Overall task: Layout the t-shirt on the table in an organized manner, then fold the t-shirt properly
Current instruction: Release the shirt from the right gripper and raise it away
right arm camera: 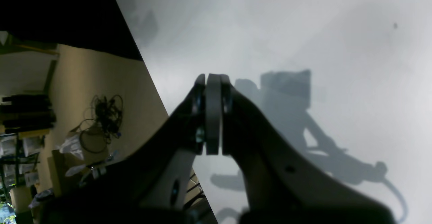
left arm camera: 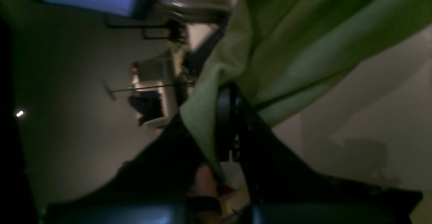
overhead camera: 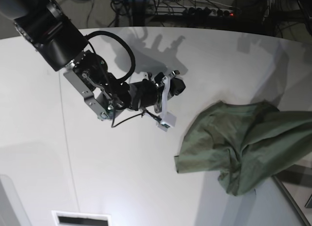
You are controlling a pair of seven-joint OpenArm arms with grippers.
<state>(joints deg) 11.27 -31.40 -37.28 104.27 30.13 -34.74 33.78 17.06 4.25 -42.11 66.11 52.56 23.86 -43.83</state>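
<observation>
The olive-green t-shirt (overhead camera: 234, 143) lies bunched on the right side of the white table (overhead camera: 146, 177), one part stretched up and off the view's right edge. In the left wrist view the t-shirt (left arm camera: 303, 42) hangs over my left gripper (left arm camera: 216, 116), which is shut on a fold of the cloth. That arm is outside the base view. My right gripper (overhead camera: 176, 84) hovers over the table's middle, left of the shirt and apart from it. Its fingers (right arm camera: 212, 116) are pressed together with nothing between them, above bare table (right arm camera: 303, 31).
A thin dark seam (overhead camera: 66, 138) runs down the table's left part. A grey panel (overhead camera: 7, 201) sits at the near left corner and a dark edge (overhead camera: 292, 197) at the near right. Cables and a power strip (overhead camera: 209, 11) lie beyond the curved far edge.
</observation>
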